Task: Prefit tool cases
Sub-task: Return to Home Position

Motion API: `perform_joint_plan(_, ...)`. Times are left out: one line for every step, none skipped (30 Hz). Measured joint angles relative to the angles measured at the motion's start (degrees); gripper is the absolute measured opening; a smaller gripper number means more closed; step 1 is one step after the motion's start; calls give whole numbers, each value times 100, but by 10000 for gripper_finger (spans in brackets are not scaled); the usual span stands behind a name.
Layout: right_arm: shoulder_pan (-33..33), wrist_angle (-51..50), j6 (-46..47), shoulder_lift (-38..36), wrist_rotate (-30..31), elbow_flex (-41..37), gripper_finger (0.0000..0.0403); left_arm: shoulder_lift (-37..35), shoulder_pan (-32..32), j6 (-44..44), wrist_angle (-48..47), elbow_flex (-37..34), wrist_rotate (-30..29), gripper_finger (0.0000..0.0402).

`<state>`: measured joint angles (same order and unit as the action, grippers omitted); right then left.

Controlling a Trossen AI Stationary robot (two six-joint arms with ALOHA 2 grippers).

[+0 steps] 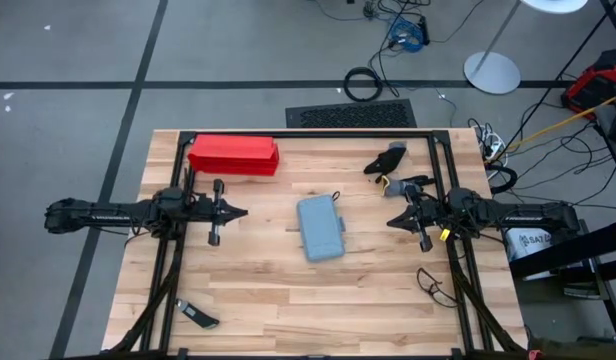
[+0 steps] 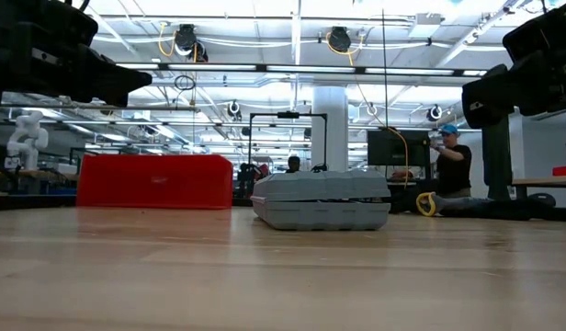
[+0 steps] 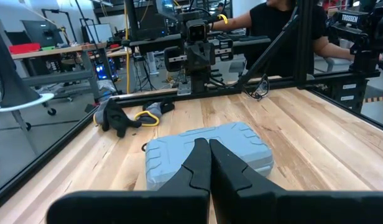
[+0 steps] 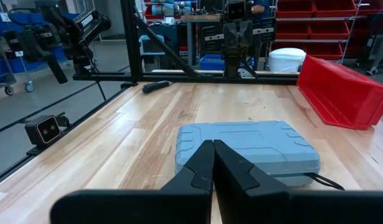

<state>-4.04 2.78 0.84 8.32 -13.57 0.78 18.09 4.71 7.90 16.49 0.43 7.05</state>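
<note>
Currently my left pincer (image 1: 240,212) hangs empty at the table's (image 1: 288,295) left side, fingers pressed together; my right pincer (image 1: 392,222) the same at the right. Between them, mid-table, the tool case (image 1: 321,228) lies closed, with the red box (image 1: 234,155) far-left. I judge this the homing step. Next: park both arms, no grasp.
</note>
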Motion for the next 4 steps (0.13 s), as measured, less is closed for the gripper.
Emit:
perform_joint_plan(-1,-1,1,0,1,0,0,0,0,0,0,0,0,0)
perform_joint_plan(-1,1,0,0,1,0,0,0,-2,0,0,0,0,0)
perform_joint_plan(-1,0,1,0,-1,0,0,0,-1,0,0,0,0,0)
perform_joint_plan(0,0,0,0,0,0,0,0,0,0,0,0,0,0)
